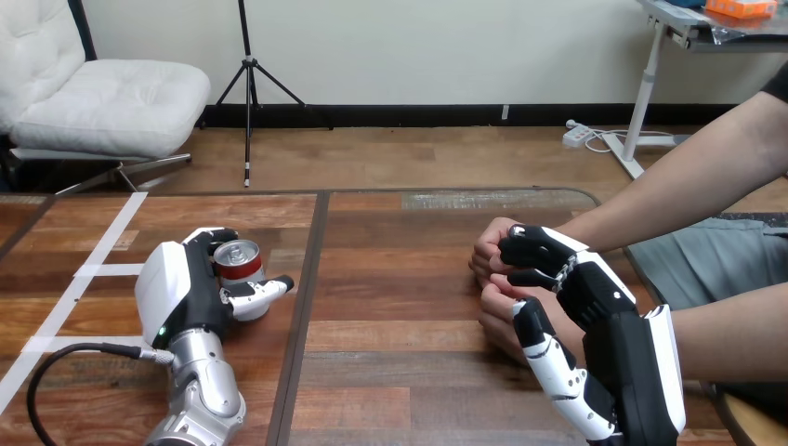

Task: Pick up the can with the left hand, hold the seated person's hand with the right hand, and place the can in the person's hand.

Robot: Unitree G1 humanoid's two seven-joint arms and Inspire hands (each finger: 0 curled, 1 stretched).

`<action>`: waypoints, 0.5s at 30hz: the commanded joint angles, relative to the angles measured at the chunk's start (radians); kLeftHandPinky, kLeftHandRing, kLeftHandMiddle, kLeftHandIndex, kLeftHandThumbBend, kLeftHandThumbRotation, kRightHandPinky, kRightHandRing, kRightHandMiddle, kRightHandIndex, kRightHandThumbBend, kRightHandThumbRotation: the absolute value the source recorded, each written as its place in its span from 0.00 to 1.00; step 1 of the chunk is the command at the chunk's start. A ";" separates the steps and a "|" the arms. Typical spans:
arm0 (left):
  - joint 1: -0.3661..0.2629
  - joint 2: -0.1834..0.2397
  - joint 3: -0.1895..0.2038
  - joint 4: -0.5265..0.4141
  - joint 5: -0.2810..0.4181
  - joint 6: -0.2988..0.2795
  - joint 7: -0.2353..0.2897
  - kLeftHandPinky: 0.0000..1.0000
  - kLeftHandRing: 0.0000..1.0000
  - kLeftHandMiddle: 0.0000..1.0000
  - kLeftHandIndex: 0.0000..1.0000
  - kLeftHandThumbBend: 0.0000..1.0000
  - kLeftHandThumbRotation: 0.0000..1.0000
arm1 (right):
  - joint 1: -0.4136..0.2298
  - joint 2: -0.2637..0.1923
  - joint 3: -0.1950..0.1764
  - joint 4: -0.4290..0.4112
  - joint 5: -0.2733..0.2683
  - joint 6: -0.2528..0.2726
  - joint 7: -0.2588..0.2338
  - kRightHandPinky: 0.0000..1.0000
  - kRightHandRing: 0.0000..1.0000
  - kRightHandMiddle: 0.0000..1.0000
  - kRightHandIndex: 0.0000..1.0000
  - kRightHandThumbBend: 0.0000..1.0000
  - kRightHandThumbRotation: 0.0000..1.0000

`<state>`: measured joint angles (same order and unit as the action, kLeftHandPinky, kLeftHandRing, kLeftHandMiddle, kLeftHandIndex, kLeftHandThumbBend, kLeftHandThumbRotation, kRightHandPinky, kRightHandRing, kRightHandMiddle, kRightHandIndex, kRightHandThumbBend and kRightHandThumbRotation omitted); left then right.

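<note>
Here, the can (239,261) stands upright at the left middle of the frame, silver top up and a red band round its side. My left hand (184,295) is closing about it: the fingers (216,238) curl round its far side and the thumb (263,290) crosses its near side, so the can stands between them, not yet clasped. I cannot tell whether its base touches the bench (390,307) or sits just off it. White tape lines (102,269) run over the wood left of that hand.

Well apart from the can, at the right middle of the frame, the person's two hands lie cupped together over the bench, the upper hand (489,253) above the lower hand (502,321), their forearms reaching in from the right edge. My right hand (609,311) comes up from the lower right corner and is held still in the air, nearer the camera than them: its fingers (531,253) only overlap the upper hand in the view, and its thumb (539,339) is in front of the lower hand, not touching it.
</note>
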<state>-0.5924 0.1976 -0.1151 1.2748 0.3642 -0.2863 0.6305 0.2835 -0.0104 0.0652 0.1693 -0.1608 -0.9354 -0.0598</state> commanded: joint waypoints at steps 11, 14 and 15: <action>-0.075 -0.002 0.027 0.008 -0.017 -0.071 0.036 0.48 0.54 0.58 0.59 0.75 0.00 | -0.006 0.009 -0.001 -0.038 -0.004 -0.019 -0.008 0.66 0.72 0.73 0.74 0.54 0.59; -0.076 -0.004 0.029 0.009 -0.020 -0.071 0.041 0.46 0.51 0.55 0.57 0.74 0.00 | -0.005 0.010 0.000 -0.039 0.000 -0.018 -0.007 0.66 0.72 0.73 0.74 0.54 0.59; -0.075 -0.005 0.031 0.009 -0.023 -0.073 0.041 0.45 0.51 0.55 0.56 0.74 0.00 | -0.004 0.010 0.001 -0.040 0.001 -0.017 -0.007 0.66 0.72 0.73 0.74 0.54 0.59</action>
<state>-0.5924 0.1917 -0.0972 1.2844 0.3485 -0.3330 0.6523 0.2846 -0.0106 0.0646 0.1693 -0.1628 -0.9354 -0.0603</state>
